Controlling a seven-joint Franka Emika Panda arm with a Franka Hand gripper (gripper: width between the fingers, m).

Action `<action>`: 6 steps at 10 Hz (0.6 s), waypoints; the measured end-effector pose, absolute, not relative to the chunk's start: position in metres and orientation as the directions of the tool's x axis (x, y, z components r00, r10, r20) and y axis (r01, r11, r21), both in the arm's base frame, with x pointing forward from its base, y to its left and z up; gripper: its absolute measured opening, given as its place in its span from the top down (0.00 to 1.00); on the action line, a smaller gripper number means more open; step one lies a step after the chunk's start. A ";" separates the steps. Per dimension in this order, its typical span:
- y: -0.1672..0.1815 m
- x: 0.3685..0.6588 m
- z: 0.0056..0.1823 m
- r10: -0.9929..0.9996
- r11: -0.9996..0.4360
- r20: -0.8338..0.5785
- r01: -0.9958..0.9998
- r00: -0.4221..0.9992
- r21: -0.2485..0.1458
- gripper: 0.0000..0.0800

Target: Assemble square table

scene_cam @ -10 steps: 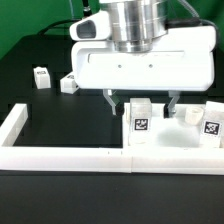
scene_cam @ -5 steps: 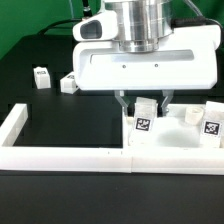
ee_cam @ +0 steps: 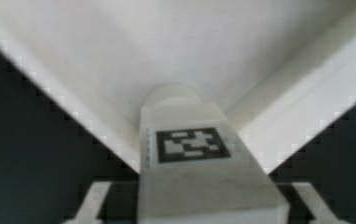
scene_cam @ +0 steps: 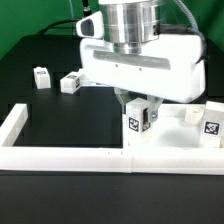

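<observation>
My gripper (scene_cam: 140,112) is shut on a white leg block (scene_cam: 139,119) with a black-and-white tag on its face, held upright with its lower end at the corner of the square table's flat white slab (scene_cam: 176,137) at the exterior view's right. In the wrist view the same leg block (ee_cam: 194,150) fills the space between my two fingers (ee_cam: 100,200), with the white slab (ee_cam: 193,50) behind it. Two more small tagged leg blocks (scene_cam: 42,76) (scene_cam: 70,82) lie on the black table at the exterior view's left. The far side of the slab is mostly in view below the hand.
A long low white border wall (scene_cam: 60,154) runs along the front and turns up the exterior view's left side (scene_cam: 17,124). Another tagged white part (scene_cam: 210,127) sits at the far right by the slab. Black table surface (scene_cam: 70,115) lies inside the wall.
The jaws have come together from wide open onto the leg block. The gripper has since turned, and the leg block has turned with it.
</observation>
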State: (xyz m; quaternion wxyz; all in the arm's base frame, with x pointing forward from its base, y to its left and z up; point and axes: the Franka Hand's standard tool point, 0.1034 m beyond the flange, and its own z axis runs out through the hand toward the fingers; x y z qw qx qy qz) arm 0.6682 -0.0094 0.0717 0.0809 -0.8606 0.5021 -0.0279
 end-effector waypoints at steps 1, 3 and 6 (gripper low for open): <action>-0.007 0.667 0.071 -0.948 -0.283 -0.097 -0.942 0.303 -0.177 0.63; -0.011 0.668 0.070 -0.980 -0.031 -0.187 -0.982 0.066 -0.186 0.63; -0.010 0.667 0.070 -0.979 -0.055 -0.182 -0.980 0.091 -0.193 0.63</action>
